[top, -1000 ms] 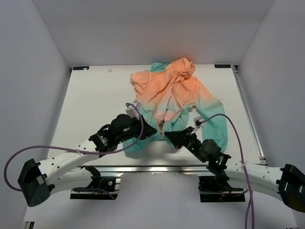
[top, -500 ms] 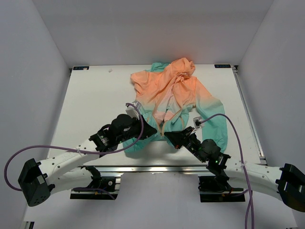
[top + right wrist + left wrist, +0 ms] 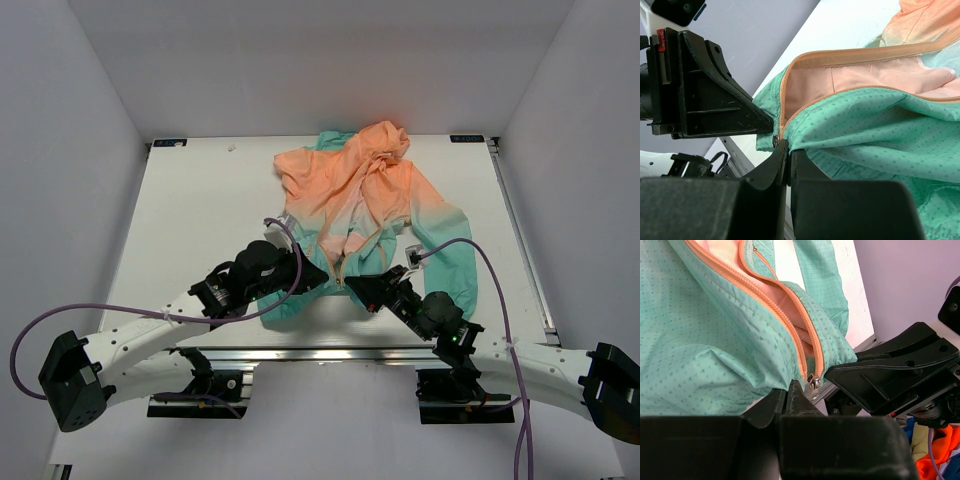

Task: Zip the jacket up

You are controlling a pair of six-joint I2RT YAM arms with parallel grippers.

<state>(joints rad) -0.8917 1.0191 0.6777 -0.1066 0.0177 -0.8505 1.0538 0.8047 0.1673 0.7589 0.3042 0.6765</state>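
Because the tabletop (image 3: pixel 190 200) shows bare white to the left of the garment, that is your widest room for swinging an arm; the right side is tighter.

Jacket (image 3: pixel 360 190): lies front-up, right of centre. The orange hood is toward the far edge and the teal hem (image 3: pixel 300 300) toward the arms, close to the near edge. The right sleeve runs down near the right edge, with the right arm's cable (image 3: pixel 470 245) arching over it.

Left claw (image 3: pixel 318 278): fingers pressed together, pinching the hem just left of the front opening.

Right claw (image 3: pixel 352 284): likewise pressed together, pinching the hem just right of the opening. The two tips are near each other, the closure between them. Judgement: this paired hold keeps the bottom taut and anchored so the closure can run.

Zipper (image 3: pixel 345 245): orange. The halves meet at the hem and spread apart toward the chest, so most of it is undone. The path up to the collar is unobstructed, though the cloth is rumpled there.

Slider (image 3: pixel 813 381): sits at the very bottom, just beside both tips. One claw must let go to take it, so expect little clearance.
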